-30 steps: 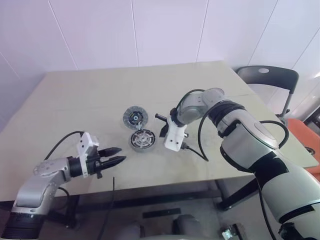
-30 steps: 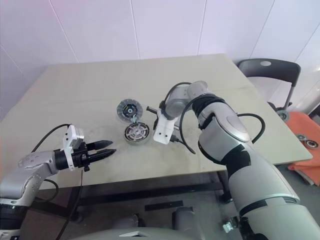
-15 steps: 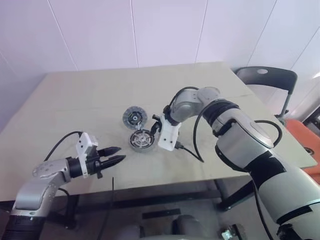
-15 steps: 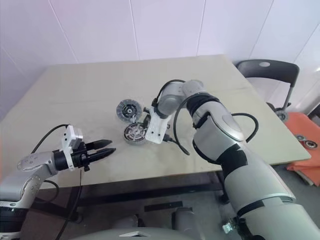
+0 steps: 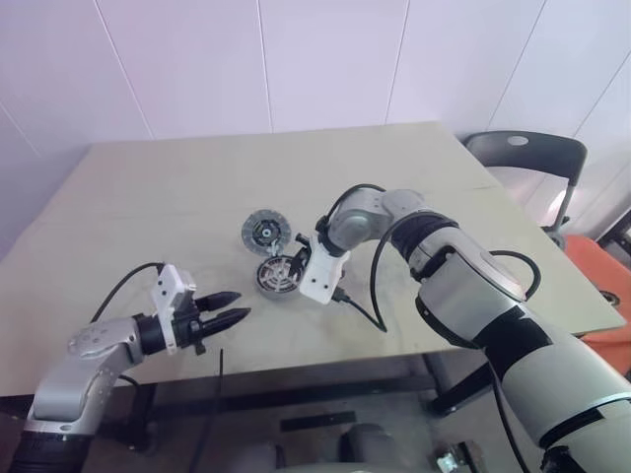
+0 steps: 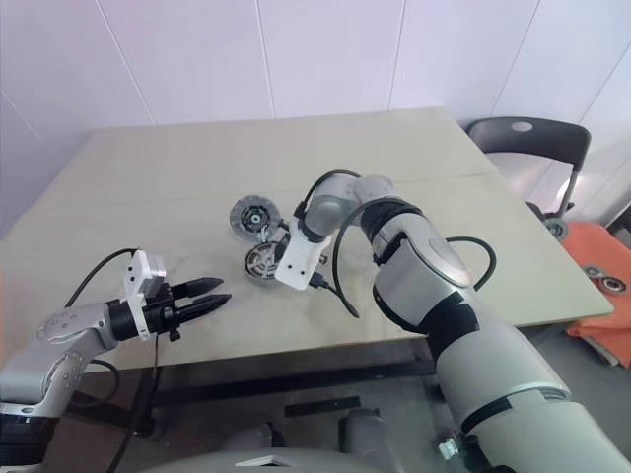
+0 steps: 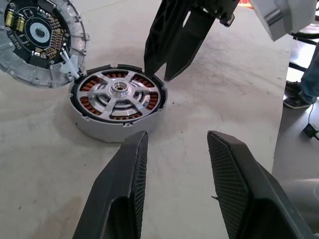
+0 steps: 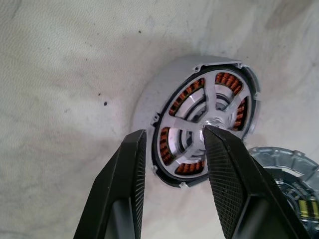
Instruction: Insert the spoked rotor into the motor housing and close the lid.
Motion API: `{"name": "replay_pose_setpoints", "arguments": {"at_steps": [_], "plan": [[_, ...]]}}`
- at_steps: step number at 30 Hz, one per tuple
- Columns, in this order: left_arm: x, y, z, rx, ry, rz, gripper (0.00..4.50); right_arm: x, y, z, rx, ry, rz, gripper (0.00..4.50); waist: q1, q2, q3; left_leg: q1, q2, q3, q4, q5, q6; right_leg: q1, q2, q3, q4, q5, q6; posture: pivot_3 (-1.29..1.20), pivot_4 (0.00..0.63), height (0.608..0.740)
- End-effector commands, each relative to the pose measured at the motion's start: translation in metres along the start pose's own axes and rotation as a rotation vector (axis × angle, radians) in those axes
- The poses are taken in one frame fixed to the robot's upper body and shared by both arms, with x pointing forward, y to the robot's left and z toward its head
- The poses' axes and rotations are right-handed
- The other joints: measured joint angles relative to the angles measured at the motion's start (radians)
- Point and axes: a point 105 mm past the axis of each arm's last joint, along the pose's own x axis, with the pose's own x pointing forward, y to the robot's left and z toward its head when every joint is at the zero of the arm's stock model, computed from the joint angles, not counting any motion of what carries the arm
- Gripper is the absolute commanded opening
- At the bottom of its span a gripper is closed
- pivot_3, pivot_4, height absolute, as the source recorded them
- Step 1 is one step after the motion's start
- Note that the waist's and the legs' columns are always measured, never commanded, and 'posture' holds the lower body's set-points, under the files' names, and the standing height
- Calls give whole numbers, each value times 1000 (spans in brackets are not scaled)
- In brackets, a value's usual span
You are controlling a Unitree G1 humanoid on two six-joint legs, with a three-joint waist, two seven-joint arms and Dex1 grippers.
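1. Left eye view shows you the left gripper (image 5: pixel 229 317) closest to you, over the table, just inside its near edge. Its two black fingers are a little way apart and hold nothing.
2. In the left wrist view you look between those two fingers (image 7: pixel 122 194) at the motor housing (image 7: pixel 117 102), which sits on the table ahead of them, apart from them.
3. The spoked rotor (image 7: pixel 118 92) is already sitting inside the motor housing. You can see its silver spokes, with the copper-red windings (image 7: pixel 87 102) showing in the gaps.
4. The right gripper (image 5: pixel 297 262) points steeply down at the housing, at the side nearer the right arm. In the left wrist view its black fingertips come down right at the housing's far rim; whether they touch it you cannot tell.
5. In the right wrist view you see its fingers (image 8: pixel 124 189) spread a little, one on each side of the housing's near rim. They hold nothing.
6. The lid (image 5: pixel 266 231) lies flat on the table just behind the housing, its edge touching or nearly touching the rim. Its circuit side faces up. It is not on the housing yet.
7. Far back on your right, past the table, stands a dark chair (image 5: pixel 525 153).
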Motion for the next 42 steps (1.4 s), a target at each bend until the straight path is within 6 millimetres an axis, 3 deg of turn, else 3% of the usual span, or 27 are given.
{"name": "replay_pose_setpoints", "arguments": {"at_steps": [1, 8, 23, 30, 36, 42], "plan": [[0, -3, 9, 19, -34, -1, 2071, -2, -3, -3, -2, 24, -13, 1880, 1, 0, 0, 0, 0, 0, 0, 0, 0, 0, 0, 0, 0, 0, 0, 0, 0, 740], [-3, 0, 12, 27, -35, 14, 2071, 7, 9, -6, 11, 44, 17, 1880, 1, 0, 0, 0, 0, 0, 0, 0, 0, 0, 0, 0, 0, 0, 0, 0, 0, 740], [-3, -1, 11, 20, -39, 28, 2071, 9, 4, -7, -16, 62, -14, 1880, -1, 0, 0, 1, 0, 0, 0, 0, 0, 0, 1, 0, 1, 0, 0, 0, 0, 740], [-2, -1, 11, 17, -43, 29, 2071, 7, -4, -4, -27, 53, -49, 125, -2, -1, 0, 2, 0, 0, 1, 0, 0, 1, 2, 0, 1, 0, 0, 0, 0, 740], [-1, -1, 10, 15, -45, 29, 2071, 2, -15, 0, -24, 27, -91, 125, -2, -1, -1, 2, 1, 0, 0, 0, 0, 1, 3, 1, 1, 0, 0, 0, 0, 740], [0, 0, 9, 9, -47, 29, 2071, -5, -13, 8, 64, -64, -30, 125, 0, -1, 0, 0, 1, 0, 0, 0, 0, 0, 4, 0, 1, 0, 0, 0, 0, 740]]}}
